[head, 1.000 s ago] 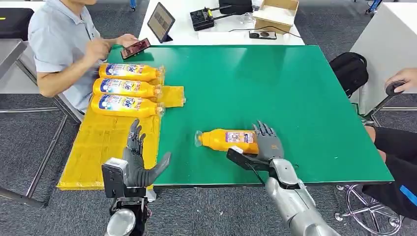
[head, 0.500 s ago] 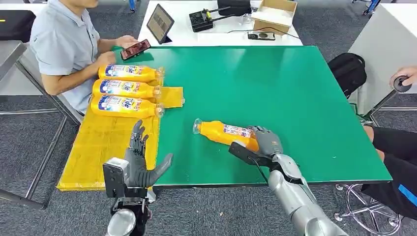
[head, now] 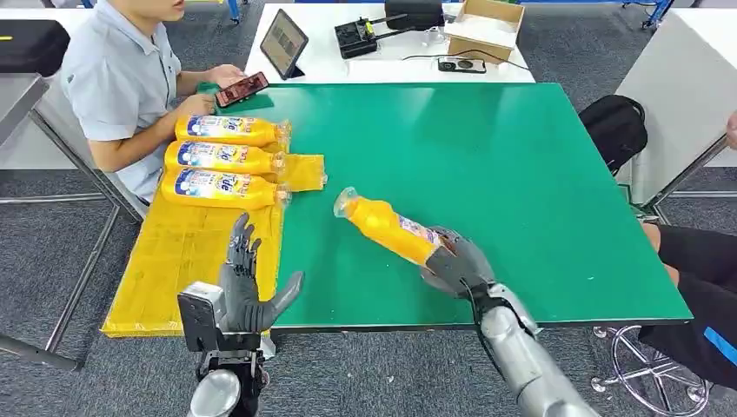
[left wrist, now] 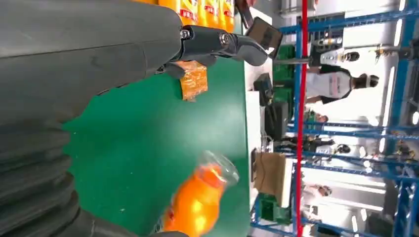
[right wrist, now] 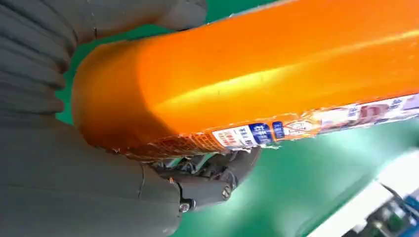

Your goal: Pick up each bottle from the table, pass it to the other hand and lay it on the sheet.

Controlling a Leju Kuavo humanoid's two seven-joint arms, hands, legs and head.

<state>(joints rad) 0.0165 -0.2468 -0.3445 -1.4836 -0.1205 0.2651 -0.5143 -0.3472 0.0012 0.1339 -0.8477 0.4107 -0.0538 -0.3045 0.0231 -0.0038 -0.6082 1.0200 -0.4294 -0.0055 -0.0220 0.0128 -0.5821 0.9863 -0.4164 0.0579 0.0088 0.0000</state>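
Here the green table [head: 521, 174] spreads ahead of both hands, with the yellow sheet [head: 182, 252] just beyond the left hand [head: 248, 291], which is empty, fingers spread apart. The right hand [head: 456, 261] grasps the orange bottle [head: 387, 228] by its base; the bottle slants up from that hand, cap end toward the sheet.

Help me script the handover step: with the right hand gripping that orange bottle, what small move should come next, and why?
Probably carry the orange bottle leftward toward the left hand. The right hand grips its base, cap end tilted up and left, off the green table. The left hand waits with fingers spread by the yellow sheet, where three bottles already lie.
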